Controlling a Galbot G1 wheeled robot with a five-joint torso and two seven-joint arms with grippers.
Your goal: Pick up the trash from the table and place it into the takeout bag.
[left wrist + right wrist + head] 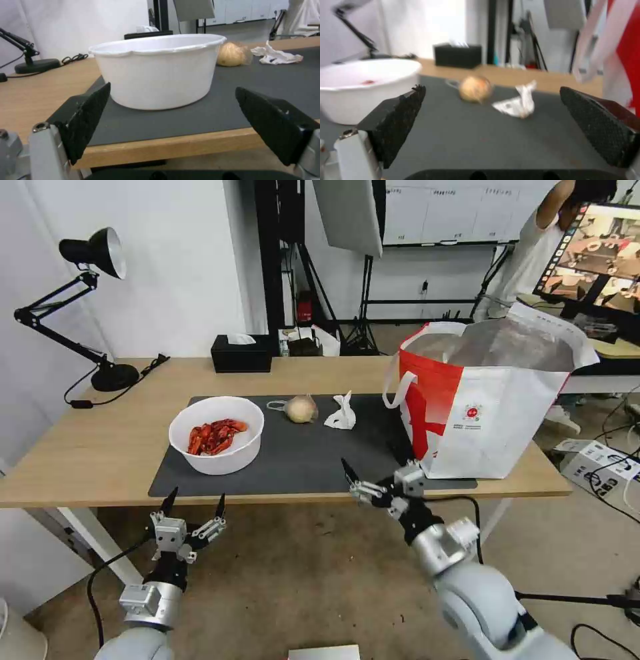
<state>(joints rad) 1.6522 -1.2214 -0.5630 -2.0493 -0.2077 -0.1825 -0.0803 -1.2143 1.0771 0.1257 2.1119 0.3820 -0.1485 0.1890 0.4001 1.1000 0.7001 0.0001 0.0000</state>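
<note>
The left pincer point(194, 503) hangs low in front of the near edge of the surface point(80, 460), its black fingers point(87, 117) spread wide and pointing up — the right pincer point(352, 478), on an arm angled in from the lower right, reaches over that edge with fingers likewise parted, nothing between them.

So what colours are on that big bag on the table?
The takeout bag is white with red panels and silver foil lining, clearest in the head view.
</note>
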